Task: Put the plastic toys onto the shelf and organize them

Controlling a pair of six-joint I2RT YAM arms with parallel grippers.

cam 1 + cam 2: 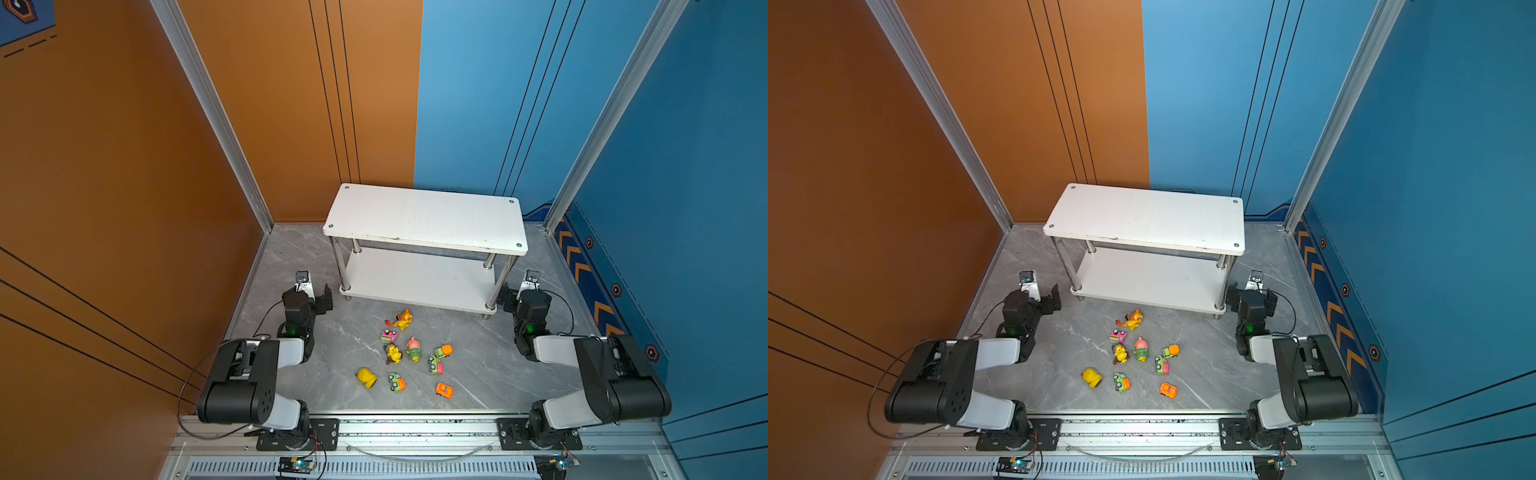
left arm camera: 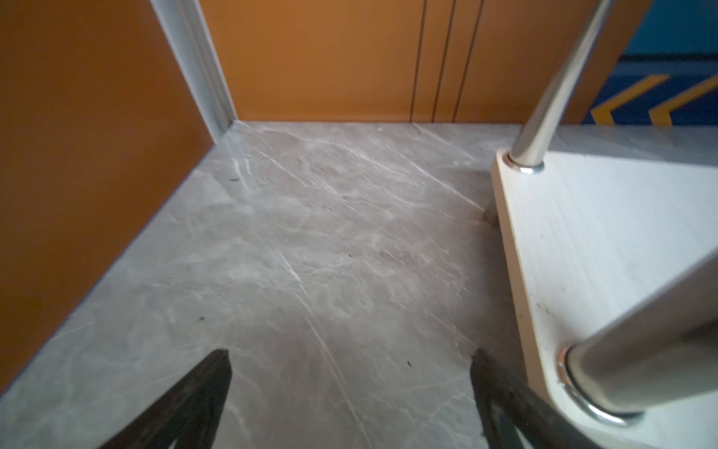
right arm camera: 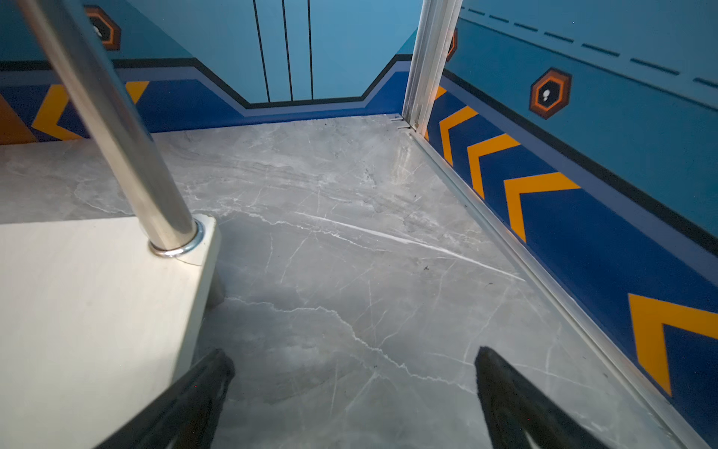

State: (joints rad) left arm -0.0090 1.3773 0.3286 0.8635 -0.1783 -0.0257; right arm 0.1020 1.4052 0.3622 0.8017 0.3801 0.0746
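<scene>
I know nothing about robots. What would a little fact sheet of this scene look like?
toys: nine plastic toys, scattered on the floor before the shelf
shelf state: both white boards bare
left gripper: open, empty, by the shelf's left end
right gripper: open, empty, by the shelf's right end
progress: nothing placed yet

grey marble tabletop, orange wall, blue wall

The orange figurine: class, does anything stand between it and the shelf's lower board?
Nothing visible does. In both top views the orange figurine stands on bare floor in front of the shelf's lower board. The chrome legs stand at the corners, and the other toys lie nearer the robot.
</scene>
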